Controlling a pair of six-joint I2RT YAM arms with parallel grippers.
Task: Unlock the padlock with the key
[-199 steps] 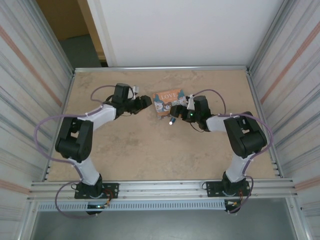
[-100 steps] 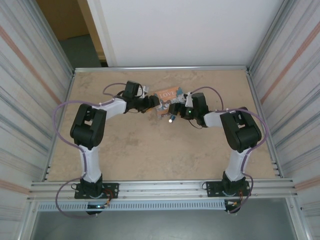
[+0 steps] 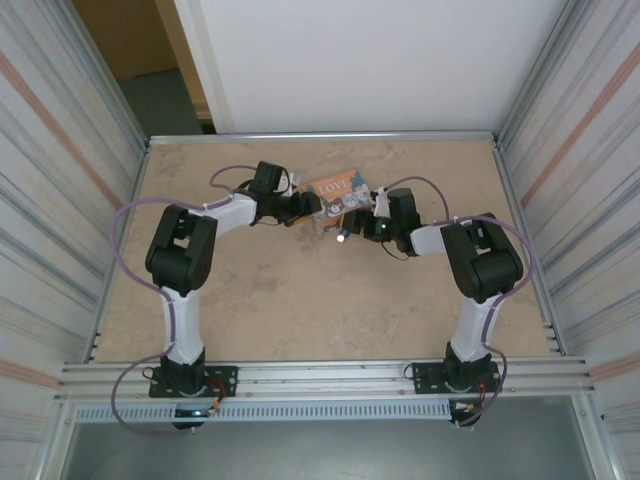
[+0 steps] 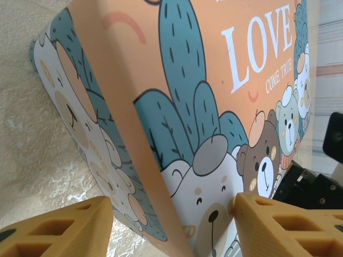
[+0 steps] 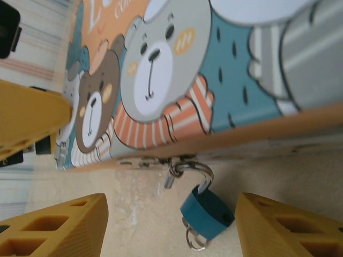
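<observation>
A printed box (image 3: 335,188), orange with bears and the word LOVE, lies near the middle of the table's (image 3: 250,300) far edge. The two arms meet at it from either side. From above, both fingertips are too small and dark to read.

The left gripper (image 4: 171,225) has its fingers spread wide, and a corner edge of the box runs down between them. In the left wrist view the box reaches past the frame at the top. I cannot tell whether either finger touches its sides. The lower end of that corner is cut off at the bottom of the frame.

The right gripper (image 5: 171,217) is also spread, with both fingers low over the table just beside the box's near edge. The small blue padlock (image 5: 208,211) hangs between them, nearer the right-hand finger and touching neither. Its shackle is hooked through a metal hasp (image 5: 177,163) on the box's rim. A thin wire ring (image 5: 193,239) dangles from the padlock's lower end. Whether a key is on it cannot be made out.
</observation>
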